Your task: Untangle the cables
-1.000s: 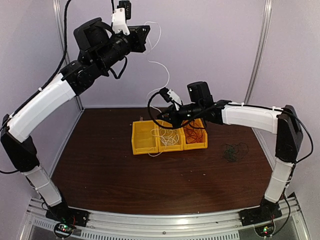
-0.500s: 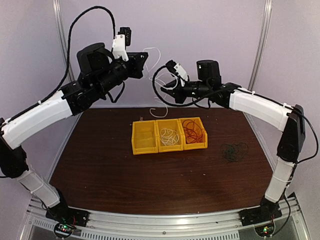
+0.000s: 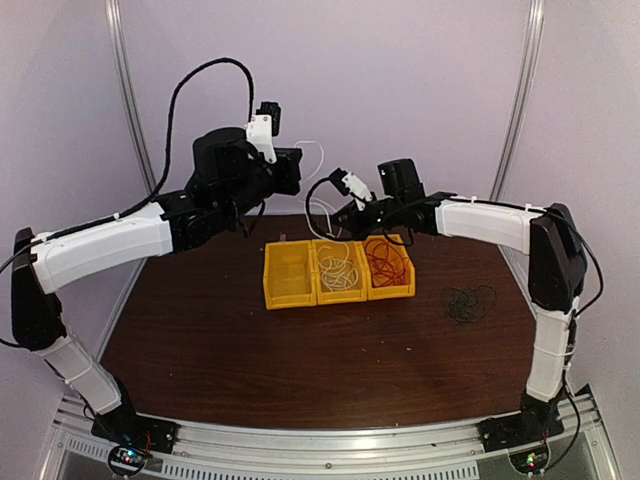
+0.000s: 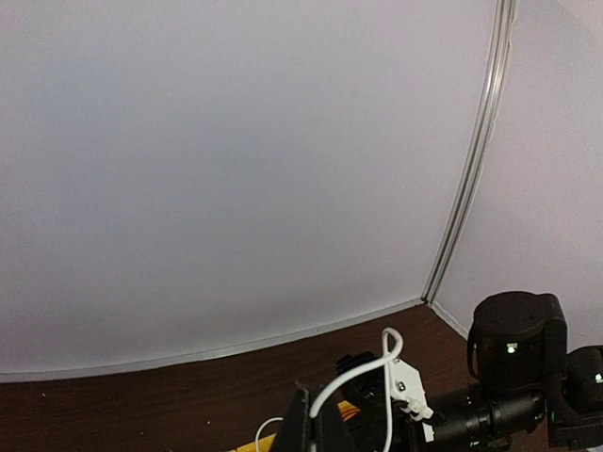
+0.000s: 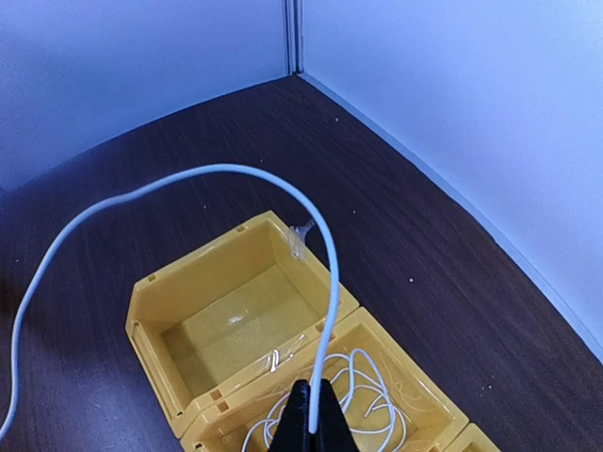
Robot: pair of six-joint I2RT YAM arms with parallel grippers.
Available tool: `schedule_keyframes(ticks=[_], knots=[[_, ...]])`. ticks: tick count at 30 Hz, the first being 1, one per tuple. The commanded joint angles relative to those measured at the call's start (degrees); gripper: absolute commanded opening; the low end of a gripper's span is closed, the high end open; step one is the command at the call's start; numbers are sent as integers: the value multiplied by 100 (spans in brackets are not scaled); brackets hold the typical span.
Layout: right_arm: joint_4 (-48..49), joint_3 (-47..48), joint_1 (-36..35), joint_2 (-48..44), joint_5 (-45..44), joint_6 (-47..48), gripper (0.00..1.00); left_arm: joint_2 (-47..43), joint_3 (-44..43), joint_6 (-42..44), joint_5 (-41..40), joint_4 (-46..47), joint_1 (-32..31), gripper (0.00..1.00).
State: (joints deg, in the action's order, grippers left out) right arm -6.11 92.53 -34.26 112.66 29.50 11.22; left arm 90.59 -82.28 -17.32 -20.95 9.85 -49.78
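Note:
One white cable [image 3: 321,160] is stretched in the air between my two grippers, above the yellow bins. My left gripper [image 3: 299,170] is shut on its upper end; in the left wrist view the cable [image 4: 348,376] rises out of the closed gripper [image 4: 322,428] and loops over. My right gripper [image 3: 338,220] is shut on the white cable [image 5: 325,282] just above the middle bin [image 5: 429,400], where more of it lies coiled. The right bin [image 3: 390,265] holds a red cable. A dark cable [image 3: 468,302] lies loose on the table to the right.
Three yellow bins stand in a row at the table's middle; the left one [image 3: 288,278] holds only a bit of clear plastic. Walls close off the back and both sides. The right arm's wrist [image 4: 513,372] is close in front of my left gripper.
My left arm has come down with the cable. My right gripper rose from the bins, then dropped back to just above them, still holding the cable.

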Motion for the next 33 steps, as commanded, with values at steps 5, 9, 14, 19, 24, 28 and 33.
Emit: schedule_keyframes(ticks=[5,9,14,19,24,28,33], knots=[[-79,-20,54,842,223,-73,0,895,19,-774,-375,123,212,0],[-201,-89,61,922,334,-129,3,1220,41,-1101,-277,157,307,0],[-399,-379,102,661,391,-33,26,1542,45,-1238,22,341,371,0],[-452,-871,167,87,386,142,33,1836,-90,-1236,350,556,400,0],[-766,-1403,262,-657,476,352,38,2083,-456,-1142,880,823,399,0],[-904,-1883,452,-1356,670,452,41,2404,-1117,-1013,1447,873,399,0],[-782,-2635,770,-2307,691,472,42,2950,-1918,-738,1970,881,407,0]])
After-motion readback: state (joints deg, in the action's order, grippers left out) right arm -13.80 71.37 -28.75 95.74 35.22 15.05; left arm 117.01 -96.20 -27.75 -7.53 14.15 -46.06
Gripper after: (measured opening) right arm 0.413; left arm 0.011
